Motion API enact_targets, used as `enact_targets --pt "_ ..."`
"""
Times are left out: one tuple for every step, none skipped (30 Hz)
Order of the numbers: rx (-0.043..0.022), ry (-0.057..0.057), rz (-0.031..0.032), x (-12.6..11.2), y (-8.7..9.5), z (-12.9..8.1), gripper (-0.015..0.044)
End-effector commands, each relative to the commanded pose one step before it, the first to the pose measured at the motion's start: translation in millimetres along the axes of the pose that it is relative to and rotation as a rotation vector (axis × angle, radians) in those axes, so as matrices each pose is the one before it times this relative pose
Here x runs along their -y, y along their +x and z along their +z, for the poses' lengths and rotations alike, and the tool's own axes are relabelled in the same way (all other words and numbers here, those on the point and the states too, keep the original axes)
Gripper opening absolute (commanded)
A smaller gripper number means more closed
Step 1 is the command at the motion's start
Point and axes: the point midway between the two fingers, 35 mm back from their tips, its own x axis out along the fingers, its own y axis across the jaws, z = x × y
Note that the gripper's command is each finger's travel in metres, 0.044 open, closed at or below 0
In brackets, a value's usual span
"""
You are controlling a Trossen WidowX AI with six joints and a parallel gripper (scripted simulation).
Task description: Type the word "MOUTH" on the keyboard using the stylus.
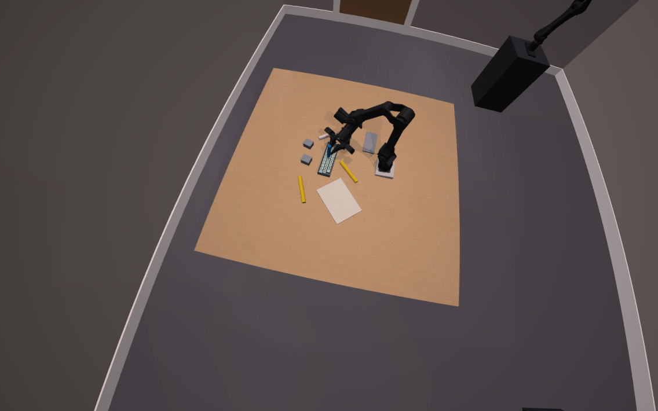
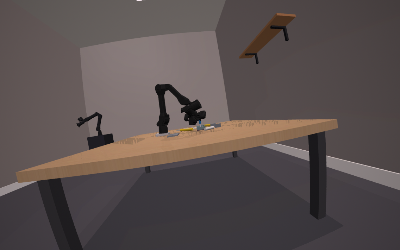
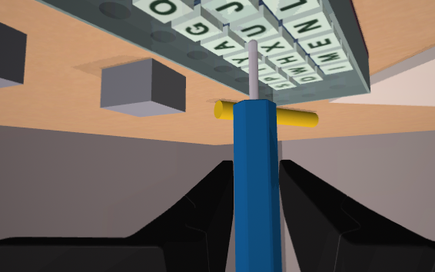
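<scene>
On the wooden desk (image 1: 398, 245) in a grey-walled room, the gripper (image 3: 256, 180) is clamping the blue stylus (image 3: 256, 173), its grey tip over the keyboard (image 3: 191, 50) near the desk's middle.

Blue stylus (image 3: 255, 173), grey tip by U/X keys; grey keyboard (image 3: 350, 42) flat on desk, pale keys.

The black arm (image 2: 164, 104) bends over the wooden table (image 2: 257, 132), its pincer (image 2: 199, 120) gripping a blue stylus (image 2: 199, 121).

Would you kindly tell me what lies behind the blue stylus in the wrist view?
A yellow rod crosses behind the stylus; its middle is covered. Nearer than it lies the keyboard.
</scene>
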Motion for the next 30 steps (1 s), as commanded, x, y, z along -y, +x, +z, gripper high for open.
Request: enact_targets --pt "0.00112 0.0046 -0.00018 0.03 1.3 2.32 0.0081" --pt "0.0 0.0 0.0 0.0 0.26 0.45 0.0081" --pt "0.0 0.0 0.0 0.0 0.24 0.42 0.0081" --pt "0.0 0.0 0.0 0.0 0.26 0.46 0.0081" --pt "0.0 0.0 0.0 0.0 0.21 0.37 0.0081" --pt "0.0 0.0 0.0 0.0 0.2 0.35 0.0081" --pt "0.0 0.0 0.0 0.0 0.2 0.35 0.0081" --pt "0.0 0.0 0.0 0.0 0.2 0.35 0.0081" --pt "0.0 0.0 0.0 0.0 0.2 0.35 0.0081" --pt "0.0 0.0 0.0 0.0 0.2 0.35 0.0081" --pt "0.0 0.0 0.0 0.0 0.2 0.35 0.0081" --pt "0.0 0.0 0.0 0.0 0.2 0.35 0.0081" --pt "0.0 0.0 0.0 0.0 0.2 0.35 0.0081" --pt "0.0 0.0 0.0 0.0 0.2 0.35 0.0081" --pt "0.0 0.0 0.0 0.0 0.2 0.35 0.0081" --pt "0.0 0.0 0.0 0.0 0.2 0.35 0.0081" --pt "0.0 0.0 0.0 0.0 0.2 0.35 0.0081" --pt "0.0 0.0 0.0 0.0 -0.22 -0.39 0.0081" --pt "0.0 0.0 0.00001 0.0 -0.47 -0.82 0.0081" --pt "0.0 0.0 0.0 0.0 -0.31 -0.54 0.0081" --pt "0.0 0.0 0.0 0.0 0.0 0.0 0.0081" --pt "0.0 0.0 0.0 0.0 0.0 0.0 0.0081" --pt "0.0 0.0 0.0 0.0 0.0 0.0 0.0081" --pt "0.0 0.0 0.0 0.0 0.0 0.0 0.0081" --pt "0.0 0.0 0.0 0.0 0.0 0.0 0.0081" --pt "0.0 0.0 0.00001 -0.09 -0.47 -0.84 0.0081" --pt "0.0 0.0 0.00001 -0.18 -0.97 -1.74 0.0081" --pt "0.0 0.0 0.00002 -0.2 -1.3 -2.32 0.0081" --pt "0.0 0.0 0.00002 -0.21 -1.71 -3.03 0.0081" --pt "0.0 0.0 0.00002 -0.18 -2.21 -3.89 0.0081"
